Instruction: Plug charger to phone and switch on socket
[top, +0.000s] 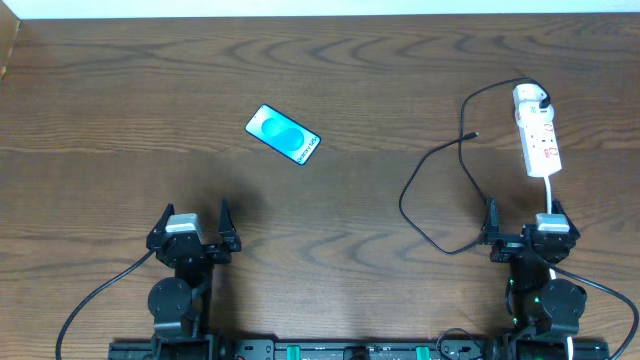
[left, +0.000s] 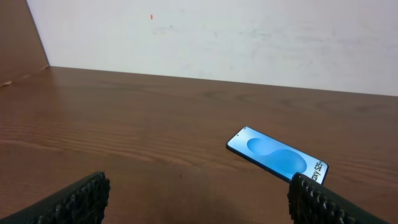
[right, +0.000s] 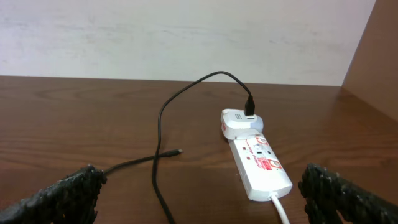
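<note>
Nearest, at seven o'clock on the dark brown wooden table (top: 330, 250): left gripper (top: 196, 215), ribbed black fingers (left: 78, 202) spread wide, holding nothing. At five o'clock: right gripper (top: 524, 215), likewise spread wide and empty. Just beyond it, toward three o'clock: thin long black charger cable (top: 410, 185), looping across the wood, small connector tip (top: 474, 134) lying free, well apart from the phone. Toward eleven o'clock: slim rectangular smartphone with bright blue-cyan screen (top: 283, 134), flat, face up, set at a slant. At two o'clock: small white elongated power strip with red markings (top: 540, 140), thick white cord (top: 551, 195) leaving its near end. Farthest: white plug (top: 530, 97), seated at the strip's far end, cable attached. Switch position: cannot tell.
</note>
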